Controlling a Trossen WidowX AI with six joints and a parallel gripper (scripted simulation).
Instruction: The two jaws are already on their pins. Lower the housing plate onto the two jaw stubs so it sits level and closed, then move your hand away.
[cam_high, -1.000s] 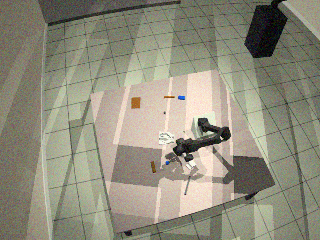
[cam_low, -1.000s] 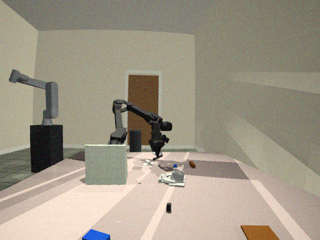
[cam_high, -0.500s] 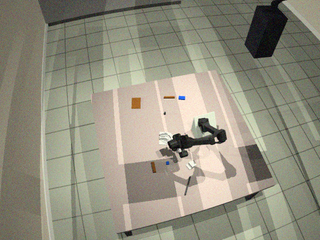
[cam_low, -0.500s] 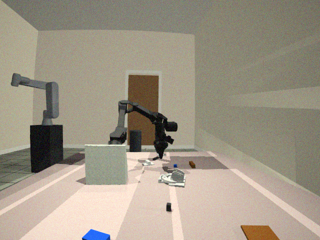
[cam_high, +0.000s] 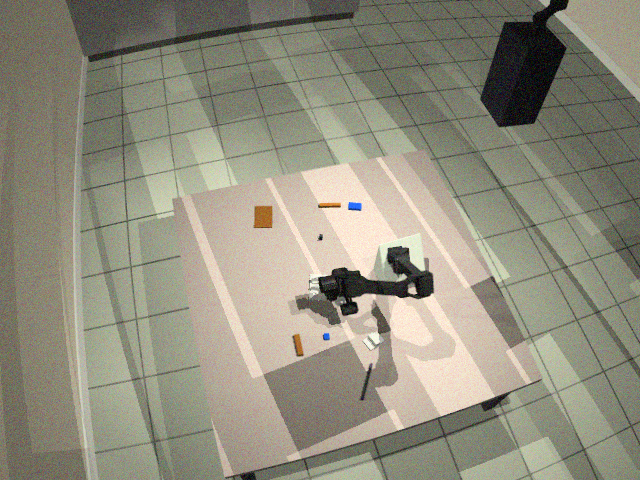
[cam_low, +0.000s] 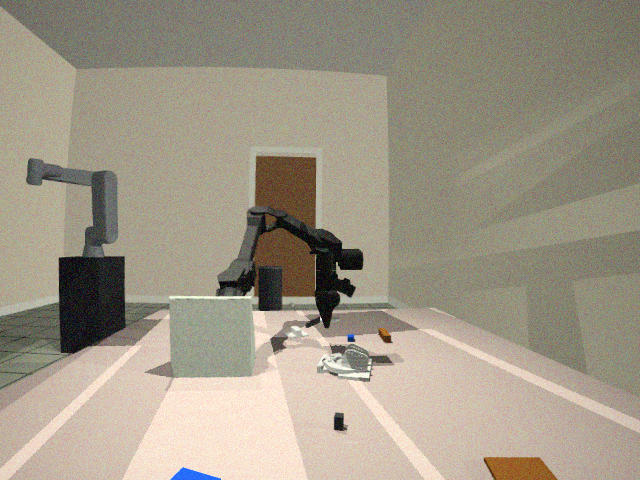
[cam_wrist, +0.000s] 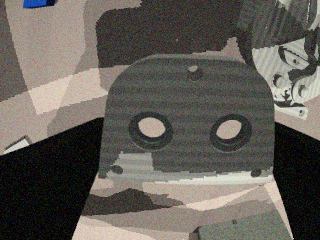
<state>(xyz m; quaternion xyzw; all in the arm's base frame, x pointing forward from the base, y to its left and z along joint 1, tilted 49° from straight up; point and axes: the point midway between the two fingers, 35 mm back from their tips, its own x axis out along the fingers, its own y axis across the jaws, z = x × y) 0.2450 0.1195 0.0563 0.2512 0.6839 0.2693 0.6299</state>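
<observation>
The grey housing plate (cam_wrist: 190, 100) spans the gap between my two black fingers in the wrist view, with two large round holes and a small peg or hole near its far edge. My gripper (cam_wrist: 187, 128) (cam_low: 326, 325) is shut on it and hangs above the table. The white gripper assembly with its jaws (cam_low: 342, 363) (cam_high: 313, 279) lies on the table; it shows at the upper right of the wrist view (cam_wrist: 300, 92), off to the side of the plate and below it. In the top view my hand covers part of it. The jaw stubs cannot be told clearly.
A pale upright block (cam_high: 413, 245) (cam_low: 210, 335) stands beside the arm base. A white part (cam_high: 372, 341) (cam_low: 296, 332), small blue cube (cam_high: 326, 336) (cam_low: 351, 337), orange bar (cam_high: 298, 345) (cam_low: 384, 335) and dark rod (cam_high: 366, 382) lie around. A small black block (cam_high: 320, 237) (cam_low: 338, 421) also lies there.
</observation>
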